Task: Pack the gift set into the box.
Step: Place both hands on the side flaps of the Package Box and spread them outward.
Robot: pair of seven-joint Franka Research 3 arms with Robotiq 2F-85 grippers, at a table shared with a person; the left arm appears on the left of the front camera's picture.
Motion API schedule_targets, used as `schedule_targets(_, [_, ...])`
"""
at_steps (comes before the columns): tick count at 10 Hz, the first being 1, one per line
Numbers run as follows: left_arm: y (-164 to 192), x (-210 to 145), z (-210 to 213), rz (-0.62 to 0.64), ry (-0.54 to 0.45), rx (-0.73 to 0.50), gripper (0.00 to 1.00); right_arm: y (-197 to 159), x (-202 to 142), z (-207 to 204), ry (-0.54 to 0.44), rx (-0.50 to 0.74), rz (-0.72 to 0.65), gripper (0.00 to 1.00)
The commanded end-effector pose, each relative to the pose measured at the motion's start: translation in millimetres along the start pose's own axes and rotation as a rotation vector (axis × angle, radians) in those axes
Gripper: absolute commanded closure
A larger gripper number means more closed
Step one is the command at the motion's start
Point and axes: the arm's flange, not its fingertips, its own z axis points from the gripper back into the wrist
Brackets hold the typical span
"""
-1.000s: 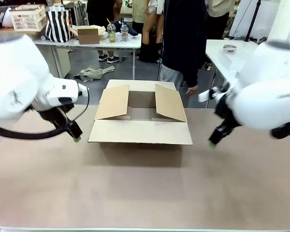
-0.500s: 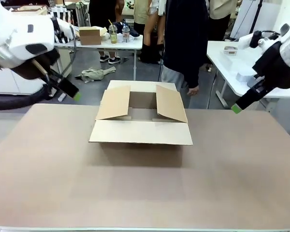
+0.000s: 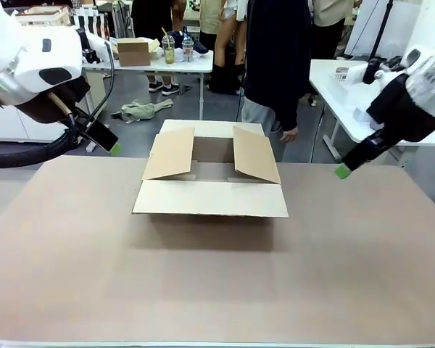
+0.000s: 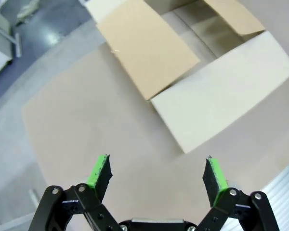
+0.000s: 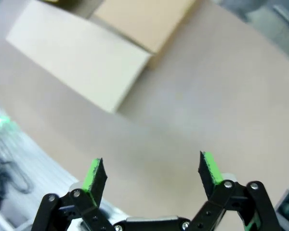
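Across the middle of the table [image 3: 217,290], a little toward 12 o'clock, the box [image 3: 211,185] stands with its top open. Its near flap is laid out flat toward 6 o'clock and its far flap toward 12. The two side flaps, at 9 and 3 o'clock, stand tilted. The strip of floor that shows between them is bare cardboard, so by my reading the gift set is not yet inside.

What has changed is the arms. A second ago both grippers hung low, close to the tabletop, one just beside the box at 9 o'clock and the other at 3 o'clock. Now the left gripper [image 3: 110,145] is lifted away to about 10 o'clock of the box, where it has kept since half a second ago. The right gripper [image 3: 343,171] is raised too, well apart at about 3 o'clock, having dipped slightly inward in the last half second. The box and its flaps have not shifted.

Seen from its own wrist, the left gripper [image 4: 159,173] has its green pads spread wide with nothing between them, the box below at 1 o'clock. The right gripper [image 5: 151,175] is likewise spread wide and holds nothing, with the box at 11 o'clock.

A person [image 3: 275,58] stands at 12 o'clock, one hand [image 3: 288,135] hanging just behind the box. With the arms withdrawn, the opening looks free for loading from above.
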Motion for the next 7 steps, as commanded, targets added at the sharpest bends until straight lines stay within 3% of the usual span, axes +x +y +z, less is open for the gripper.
schedule_targets(1, [20,-4,5,0.081,-0.053,-0.395,0.0,-9,12,8,-0.026,0.553,-0.229,0.0])
schedule_targets(2, [35,-14,11,0.154,-0.129,-0.58,0.0,-18,9,17,-0.05,0.842,-0.242,0.0])
schedule_targets(3, [51,-30,13,0.214,-0.224,-0.801,0.0,-28,9,22,-0.086,1.028,-0.327,0.0])
schedule_targets(5, [68,-55,4,0.367,-0.24,-0.832,0.0,-46,2,22,-0.271,1.27,-0.411,0.0])
schedule_targets(7, [90,-95,11,0.539,-0.374,-0.827,0.0,-61,0,4,-0.247,1.296,-0.542,0.0])
